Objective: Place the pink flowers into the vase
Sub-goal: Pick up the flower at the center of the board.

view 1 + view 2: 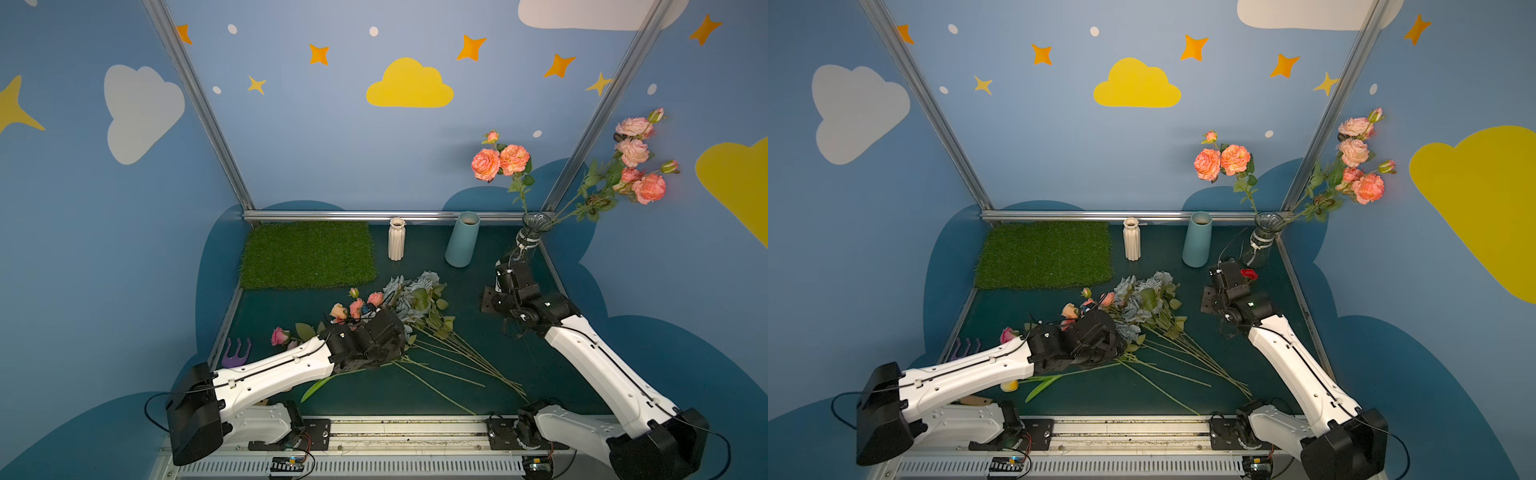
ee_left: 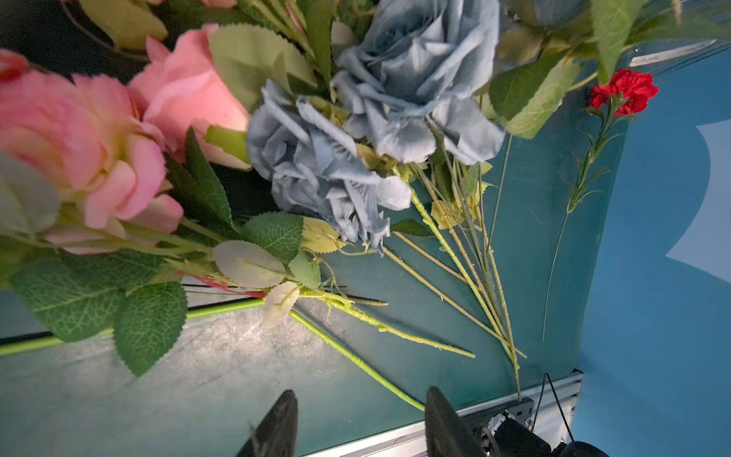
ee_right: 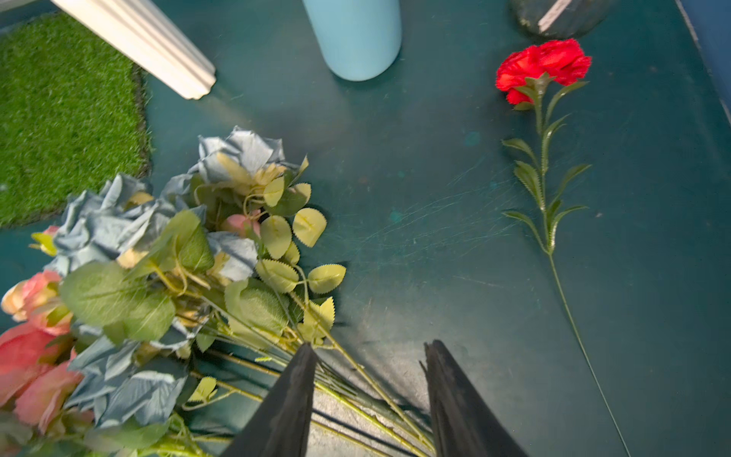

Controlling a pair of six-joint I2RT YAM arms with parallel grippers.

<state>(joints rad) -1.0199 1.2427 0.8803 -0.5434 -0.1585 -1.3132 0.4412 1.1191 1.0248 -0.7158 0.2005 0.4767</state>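
The glass vase (image 1: 536, 226) stands at the back right corner and holds two pink flower sprays (image 1: 500, 160) (image 1: 636, 166). More pink flowers (image 1: 357, 305) lie on the table at the left side of a pile, one bloom (image 1: 280, 336) further left. In the left wrist view these pink flowers (image 2: 79, 150) fill one side. My left gripper (image 2: 360, 399) is open low over the table beside the pile; a green stem end lies clear of the fingers, nothing lies between them. My right gripper (image 3: 370, 352) is open above the pile's stems, holding nothing.
Grey-blue roses (image 1: 409, 295) lie in the pile with long stems fanned toward the front. A red carnation (image 3: 544, 65) lies near the glass vase. A white ribbed vase (image 1: 396, 240) and a light blue vase (image 1: 462, 240) stand at the back. Grass mat (image 1: 307, 253), purple fork (image 1: 237, 353).
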